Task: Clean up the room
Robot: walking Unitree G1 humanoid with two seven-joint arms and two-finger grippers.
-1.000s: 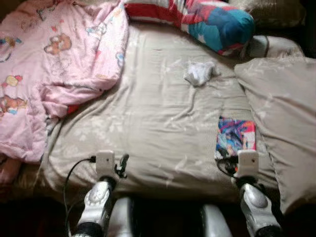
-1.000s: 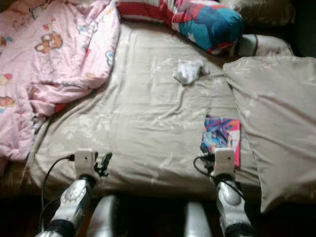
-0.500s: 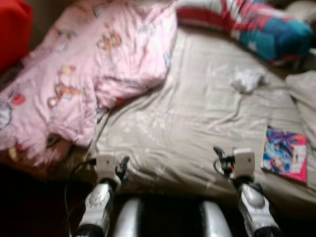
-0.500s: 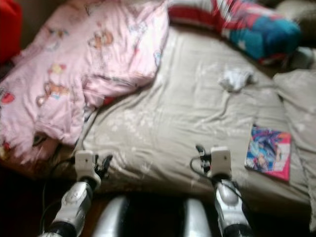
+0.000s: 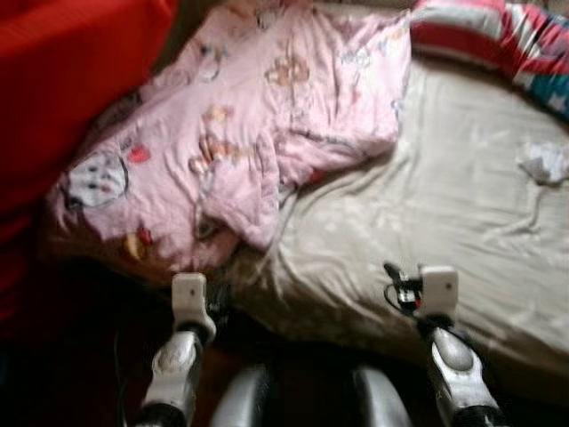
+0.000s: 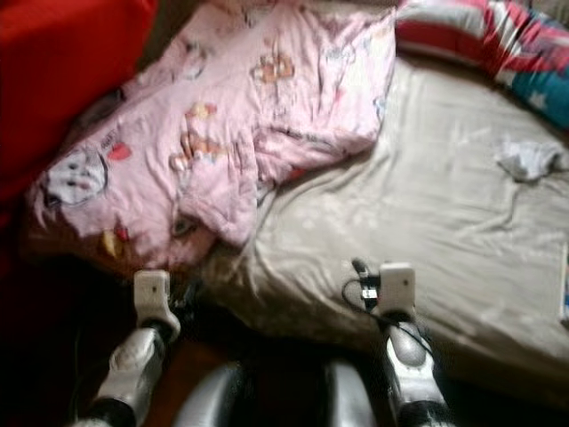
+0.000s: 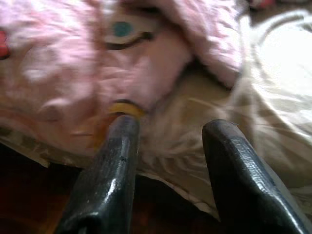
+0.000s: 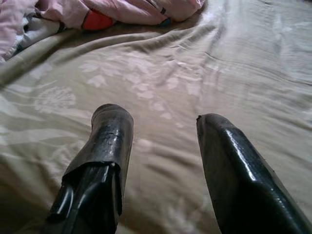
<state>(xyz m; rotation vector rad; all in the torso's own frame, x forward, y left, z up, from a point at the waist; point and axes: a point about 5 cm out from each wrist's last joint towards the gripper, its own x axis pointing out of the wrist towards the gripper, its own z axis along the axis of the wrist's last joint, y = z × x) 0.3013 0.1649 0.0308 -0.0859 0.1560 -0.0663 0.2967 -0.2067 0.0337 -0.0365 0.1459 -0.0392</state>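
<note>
From the left eye view, a crumpled pink quilt printed with cartoon bears [image 5: 267,116] lies heaped over the near-left part of a bed covered in a beige patterned sheet [image 5: 444,213], its lower edge spilling toward the bed's front edge. A large red fabric mass [image 5: 62,80] rises on the far left, just beside the quilt. At the head of the bed a red, white and teal striped pillow [image 5: 498,36] lies across the top right, and a small crumpled white cloth [image 5: 544,163] rests on the bare sheet below it, well apart from the quilt. Both silver arms reach forward at the bottom; the left gripper [image 5: 218,302] sits at the bed's front edge under the quilt's hem, and the right gripper [image 5: 400,289] is over the sheet near the edge. The right eye view shows the same layout, slightly blurred, with the white cloth near the right margin. In the left wrist view the left gripper's two black fingers [image 7: 109,170] stand wide apart with nothing between them, pointing at the quilt's hem where it meets the sheet. In the right wrist view the right gripper's black fingers [image 8: 105,151] are likewise spread wide and empty, low over the beige sheet, with the quilt's edge farther ahead.
</note>
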